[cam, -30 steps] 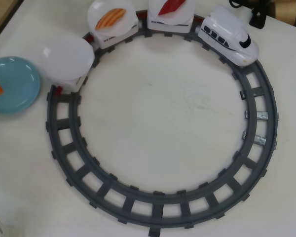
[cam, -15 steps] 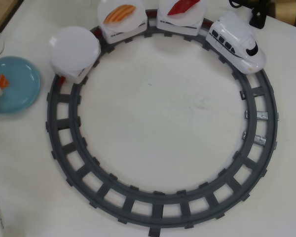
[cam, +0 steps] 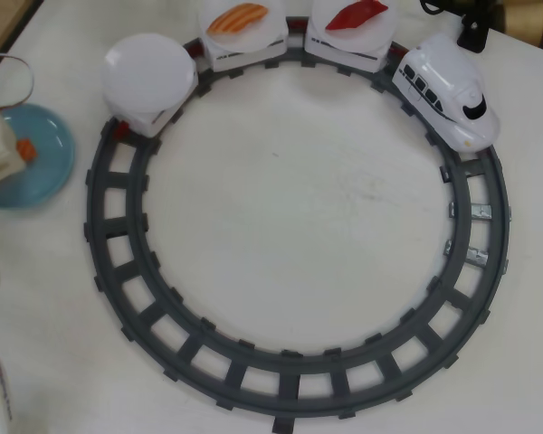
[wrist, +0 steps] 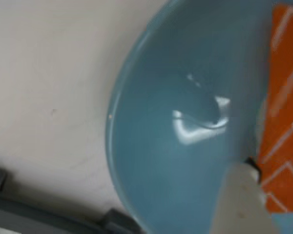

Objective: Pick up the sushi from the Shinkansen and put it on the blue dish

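Nearly done: bright-orange chevron-striped sushi piece [wrist: 286,112] over glossy light-blue round dish [cam: 47,172], left edge of overhead view. End effector [cam: 18,152] grip unclear; release and retreat left.

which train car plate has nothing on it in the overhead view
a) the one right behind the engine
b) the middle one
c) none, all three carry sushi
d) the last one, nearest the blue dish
d: the last white plate is bare, while the middle plate carries a pale orange piece and the plate behind the Shinkansen carries a dark red piece.
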Tool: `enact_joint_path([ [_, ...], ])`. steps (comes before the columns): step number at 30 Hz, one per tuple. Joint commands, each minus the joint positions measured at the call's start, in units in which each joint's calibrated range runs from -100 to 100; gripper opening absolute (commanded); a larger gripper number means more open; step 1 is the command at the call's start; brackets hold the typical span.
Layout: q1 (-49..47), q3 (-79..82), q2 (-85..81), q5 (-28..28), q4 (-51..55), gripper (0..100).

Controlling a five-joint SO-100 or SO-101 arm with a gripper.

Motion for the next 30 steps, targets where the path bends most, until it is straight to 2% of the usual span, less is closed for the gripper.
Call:
enact_joint_path([
  [1,1.3,-3.1,-1.0,0.3,0.0,21],
  [7,1.4,-4.9,-3.0,-0.2,2.3,21],
  [13,2.5,-1.3,-11.8,-3.4,2.4,21],
  [30,4.6,52.0,-56.0,-12.7,2.3,20],
])
